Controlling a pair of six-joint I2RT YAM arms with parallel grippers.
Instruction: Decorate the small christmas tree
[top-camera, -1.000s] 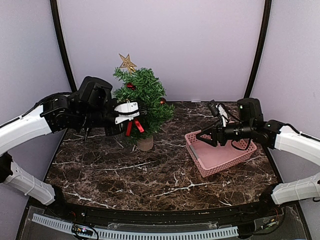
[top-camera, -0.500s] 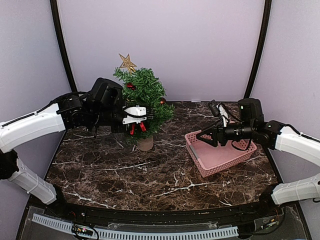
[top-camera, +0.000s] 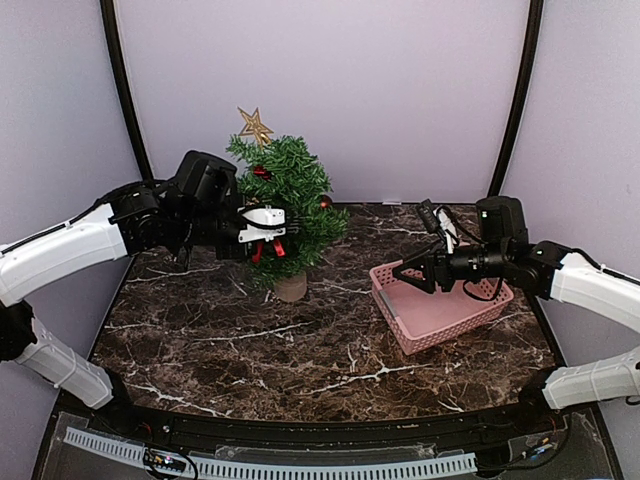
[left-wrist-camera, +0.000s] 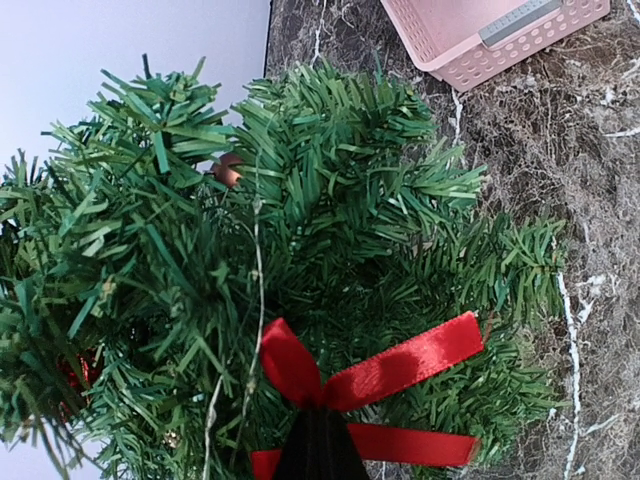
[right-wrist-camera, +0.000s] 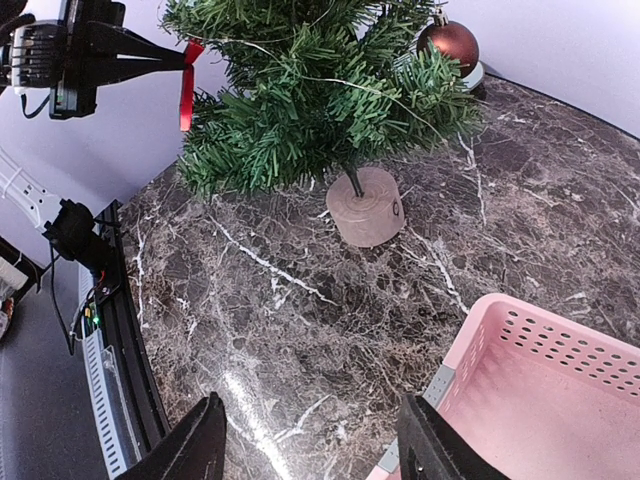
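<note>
The small christmas tree (top-camera: 288, 195) stands at the back left on its tan base (top-camera: 291, 287), with a gold star (top-camera: 254, 126) on top. My left gripper (top-camera: 282, 224) is shut on the knot of a red ribbon bow (top-camera: 266, 247) and holds it against the tree's left branches. In the left wrist view the bow (left-wrist-camera: 405, 365) lies on the green needles (left-wrist-camera: 320, 200) just ahead of the dark fingertips (left-wrist-camera: 318, 445). My right gripper (top-camera: 415, 271) hovers open and empty over the left rim of the pink basket (top-camera: 388, 305). Its view shows the tree base (right-wrist-camera: 367, 205) and the bow (right-wrist-camera: 187, 85).
A dark red ball (right-wrist-camera: 447, 40) hangs on the tree's right side, and another red ornament (top-camera: 262, 172) sits higher up. A thin wire strand (left-wrist-camera: 258, 280) runs through the branches. The pink basket (right-wrist-camera: 560, 390) shows nothing inside it. The dark marble table (top-camera: 250, 340) ends at a rail in front.
My left gripper has carried the bow a short way into the tree's branches. The right arm has not moved.
</note>
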